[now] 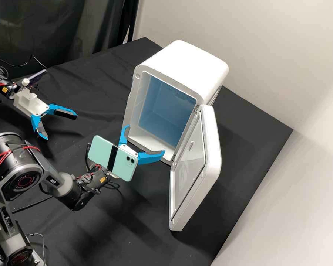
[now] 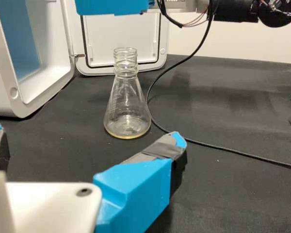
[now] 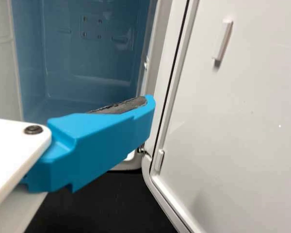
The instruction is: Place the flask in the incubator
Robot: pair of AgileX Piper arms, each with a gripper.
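Left pincer: my left pincer (image 1: 61,126) hung low over the bench (image 1: 248,122) at its left side in the high view. Its 2 blue fingers were spread wide with nothing between them.
Right pincer: my right pincer (image 1: 144,141) sat at the mouth of the incubator (image 1: 188,66), near the lower edge of the opening. Its 2 fingers were apart and held nothing.
Flask: the flask (image 2: 127,97) stood upright on the bench, clear glass with an open neck and a faint yellowish ring at its base. It was ahead of my left pincer and apart from it, near the incubator's front corner, with the door behind it.
Incubator: a white box standing upright, pale blue inside.
Door: the door (image 1: 207,155) was swung wide open, its inner face turned toward my right pincer.
Surface: the bench was matte black and faintly creased. 1 thin black cable (image 2: 223,148) curved across it close by the flask's base.
Room: a plain pale wall (image 1: 266,44) stood behind and beside the bench, and a black curtain (image 1: 44,26) hung at the back left.
Wrist: a mint-green phone (image 1: 113,157) was mounted just behind my right pincer.
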